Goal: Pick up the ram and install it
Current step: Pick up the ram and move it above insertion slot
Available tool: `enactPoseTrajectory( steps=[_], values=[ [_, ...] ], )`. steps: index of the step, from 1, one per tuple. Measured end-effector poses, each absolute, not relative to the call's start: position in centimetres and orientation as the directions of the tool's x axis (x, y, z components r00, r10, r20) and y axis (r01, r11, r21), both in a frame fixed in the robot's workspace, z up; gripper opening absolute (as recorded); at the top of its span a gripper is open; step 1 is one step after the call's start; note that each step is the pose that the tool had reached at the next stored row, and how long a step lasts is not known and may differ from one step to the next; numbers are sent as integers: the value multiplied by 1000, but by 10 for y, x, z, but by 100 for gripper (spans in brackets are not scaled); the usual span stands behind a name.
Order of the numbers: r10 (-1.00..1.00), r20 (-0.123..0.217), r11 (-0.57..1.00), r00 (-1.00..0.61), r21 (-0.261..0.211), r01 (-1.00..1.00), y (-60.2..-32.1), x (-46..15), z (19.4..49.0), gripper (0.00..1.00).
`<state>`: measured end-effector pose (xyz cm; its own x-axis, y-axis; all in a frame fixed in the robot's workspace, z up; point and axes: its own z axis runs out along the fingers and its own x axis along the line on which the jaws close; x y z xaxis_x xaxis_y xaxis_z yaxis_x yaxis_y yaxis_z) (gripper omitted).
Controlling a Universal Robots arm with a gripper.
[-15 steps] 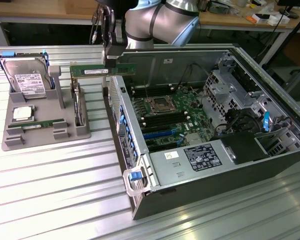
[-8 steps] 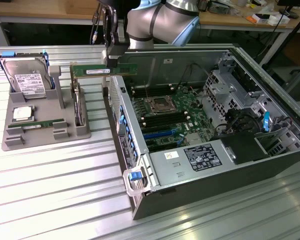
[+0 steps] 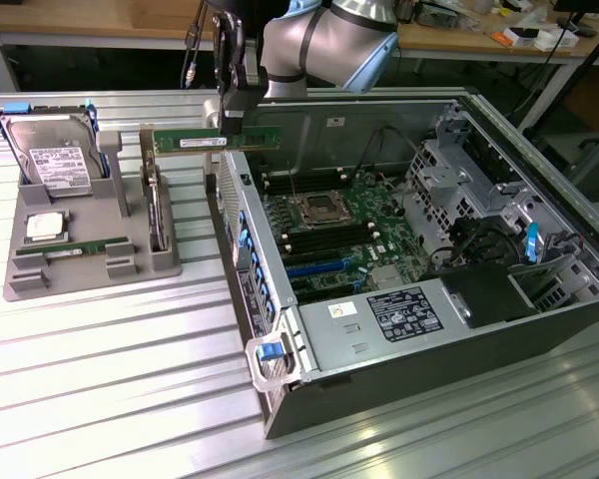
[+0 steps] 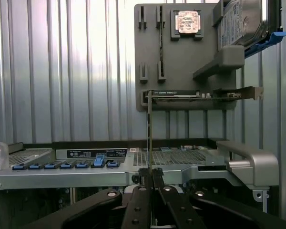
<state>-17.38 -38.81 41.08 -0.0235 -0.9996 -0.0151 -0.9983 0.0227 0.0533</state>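
Observation:
A long green ram stick (image 3: 185,141) with a white label hangs level in the air, above the open computer case's wall on the exterior view's left. My gripper (image 3: 230,132) is shut on it near its middle. In the wrist view the ram (image 4: 149,133) shows edge-on as a thin line rising from my closed gripper (image 4: 150,172). Under and to the exterior view's right of it lies the motherboard (image 3: 331,222) with its long dark memory slots (image 3: 280,188). A second green stick (image 3: 80,246) lies in the grey parts tray (image 3: 40,279).
The tray also holds a silver hard drive (image 3: 50,150), a square CPU chip (image 3: 45,226) and an upright card (image 3: 152,205). The case (image 3: 399,379) has a drive cage (image 3: 459,170), cables and blue latches (image 3: 255,269). Ribbed metal tabletop (image 3: 100,379) surrounds everything.

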Motion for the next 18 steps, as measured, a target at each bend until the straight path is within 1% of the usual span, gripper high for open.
enactPoseTrajectory(
  steps=[18],
  values=[
    [-1000, -15, 22, -23, 53, -998, -388, -141, 411, 12]
  ],
)
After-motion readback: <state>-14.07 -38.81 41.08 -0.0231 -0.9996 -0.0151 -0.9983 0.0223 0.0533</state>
